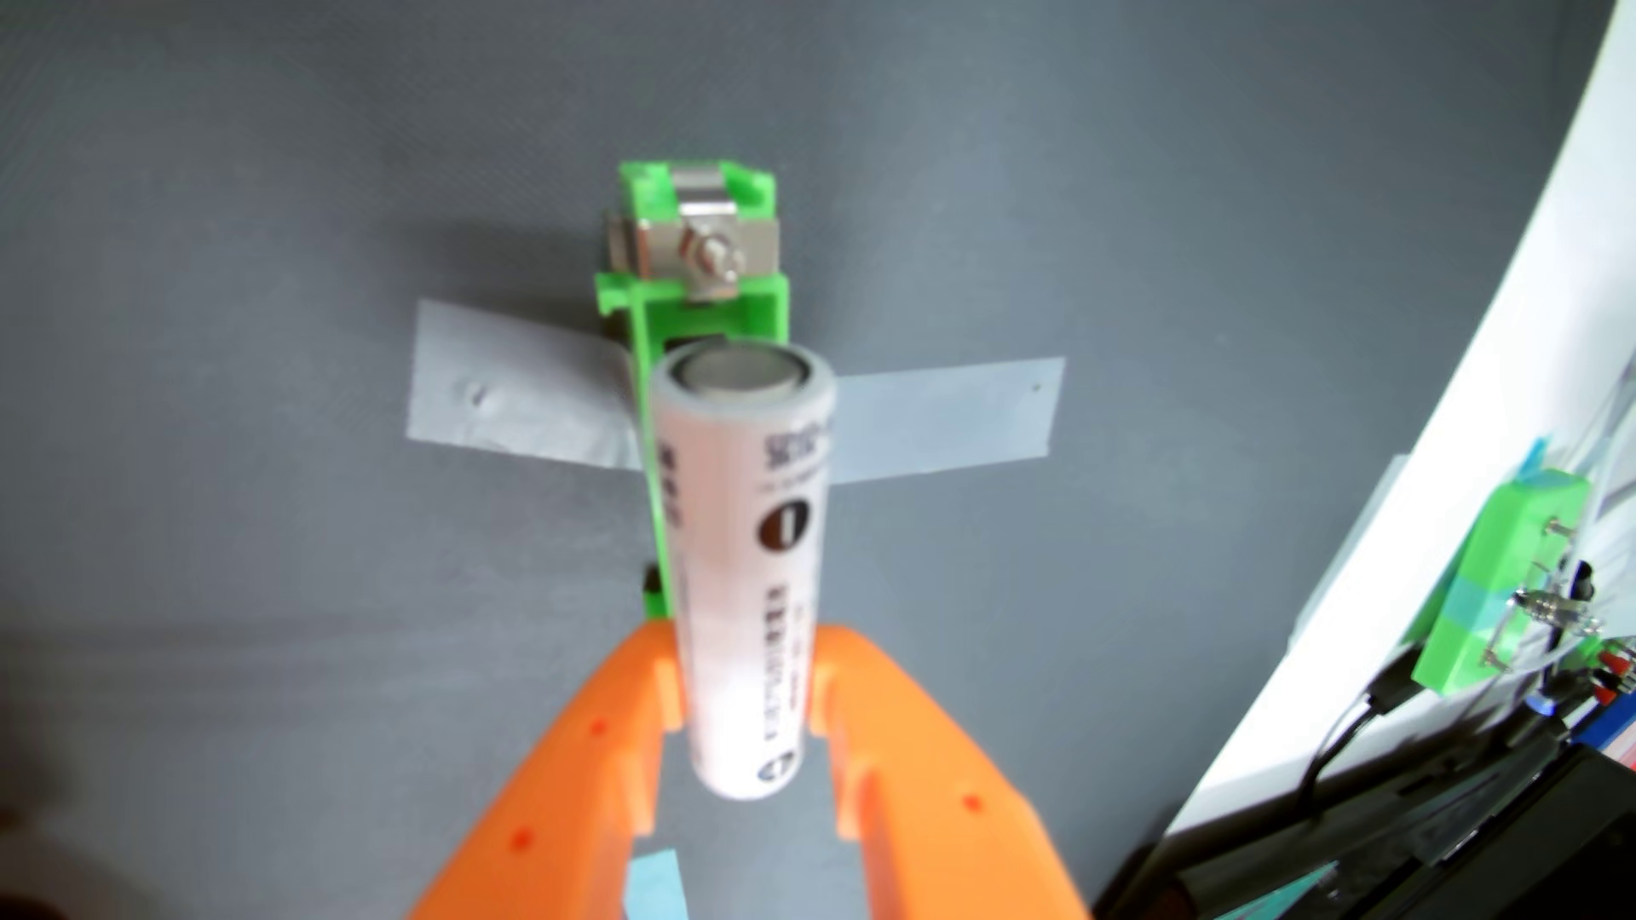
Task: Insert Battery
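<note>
Grey counter (221, 265) beneath taped green plastic battery holder (699, 265); orange gripper (748, 681) pinching white cylindrical battery (748, 548), black label print blurred, unreadable.

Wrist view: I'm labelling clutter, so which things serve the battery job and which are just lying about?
Job: battery, shut in the orange claw; green holder taped to the grey mat.

Lying about: second green block, black cables, blue tape scrap.

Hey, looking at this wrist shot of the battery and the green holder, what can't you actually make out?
- Holder slot, wrist view: hidden behind the battery.
- Battery print: too blurred to read.
- Gripper base: cut off by the bottom edge.
- Second green block: partly cut by the right edge.
</note>
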